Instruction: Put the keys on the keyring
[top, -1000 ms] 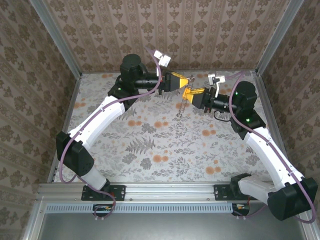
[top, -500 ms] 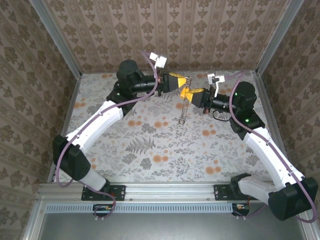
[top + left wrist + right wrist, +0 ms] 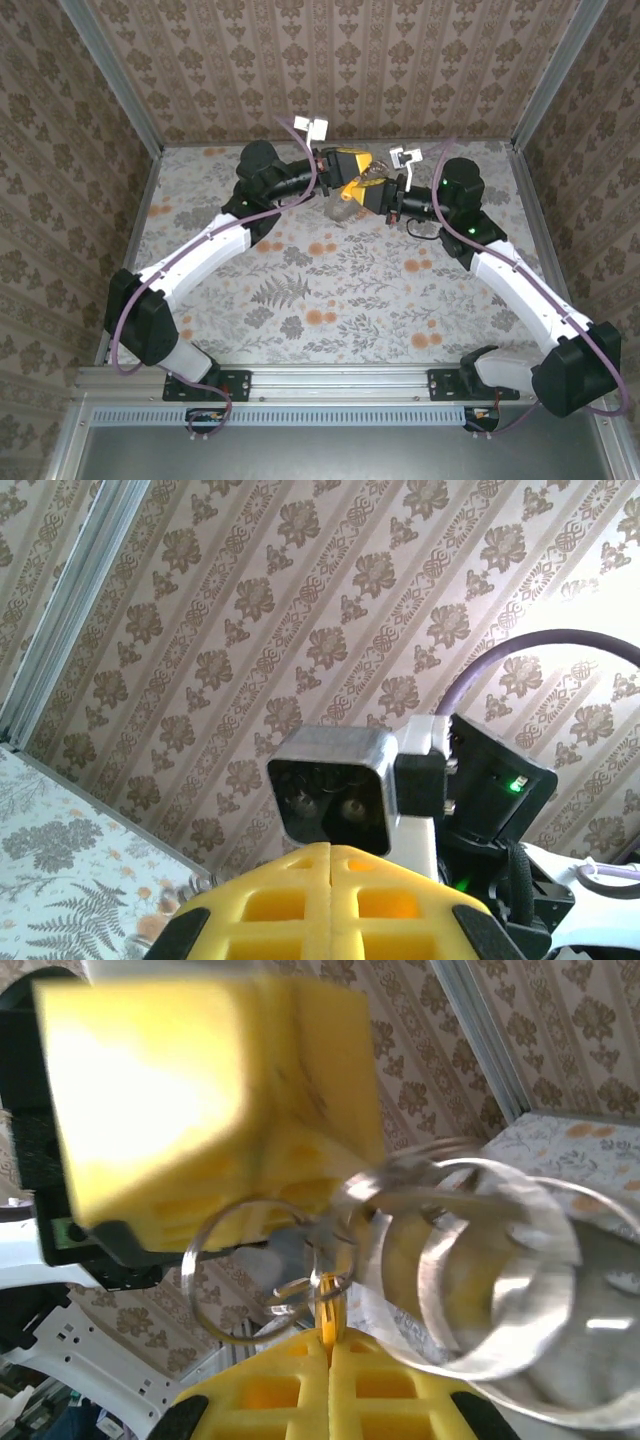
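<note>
Your right gripper (image 3: 328,1340) pinches the key (image 3: 328,1305) just beside the keyring (image 3: 342,208). Threading looks unfinished. Your left gripper (image 3: 330,850), near the keyring, is pressed together.

Brown damask wallpaper walls (image 3: 340,60) on 3 sides; floral tablecloth (image 3: 330,290); alu corner posts (image 3: 110,75).

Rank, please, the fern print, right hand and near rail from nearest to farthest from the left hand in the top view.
1. right hand, close beside it at the far side.
2. fern print, mid-table.
3. near rail, bottom edge.
</note>
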`<state>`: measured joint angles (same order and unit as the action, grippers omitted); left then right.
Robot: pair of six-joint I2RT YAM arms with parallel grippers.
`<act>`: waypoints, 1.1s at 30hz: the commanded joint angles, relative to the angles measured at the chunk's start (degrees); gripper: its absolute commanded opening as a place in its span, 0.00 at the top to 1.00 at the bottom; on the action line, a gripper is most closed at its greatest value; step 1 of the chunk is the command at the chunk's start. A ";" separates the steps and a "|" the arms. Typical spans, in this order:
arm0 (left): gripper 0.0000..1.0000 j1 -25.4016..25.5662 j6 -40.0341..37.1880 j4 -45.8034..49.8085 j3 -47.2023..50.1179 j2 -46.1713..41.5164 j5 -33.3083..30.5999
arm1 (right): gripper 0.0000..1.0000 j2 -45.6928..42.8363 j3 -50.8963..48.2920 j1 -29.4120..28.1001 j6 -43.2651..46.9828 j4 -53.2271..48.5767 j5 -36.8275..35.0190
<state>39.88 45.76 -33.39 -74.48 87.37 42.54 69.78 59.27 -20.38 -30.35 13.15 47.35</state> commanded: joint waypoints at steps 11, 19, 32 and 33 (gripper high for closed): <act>1.00 1.01 2.36 -5.42 2.40 -2.16 -1.95 | 1.00 -3.78 -0.54 0.97 1.74 -2.80 -5.56; 1.00 0.30 0.22 -3.01 2.61 -3.12 -2.02 | 1.00 -3.54 -2.22 2.24 1.11 -2.07 -5.41; 1.00 -0.06 -9.13 8.38 0.76 -6.35 -2.06 | 1.00 -4.64 -2.86 3.54 1.65 -1.87 -4.91; 1.00 -0.02 -11.26 11.04 0.14 -6.76 -2.16 | 1.00 -4.78 -2.84 3.52 1.71 -2.03 -4.84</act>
<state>40.23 40.80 -28.23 -72.07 82.83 40.60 67.00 56.01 -17.23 -29.74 9.63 42.37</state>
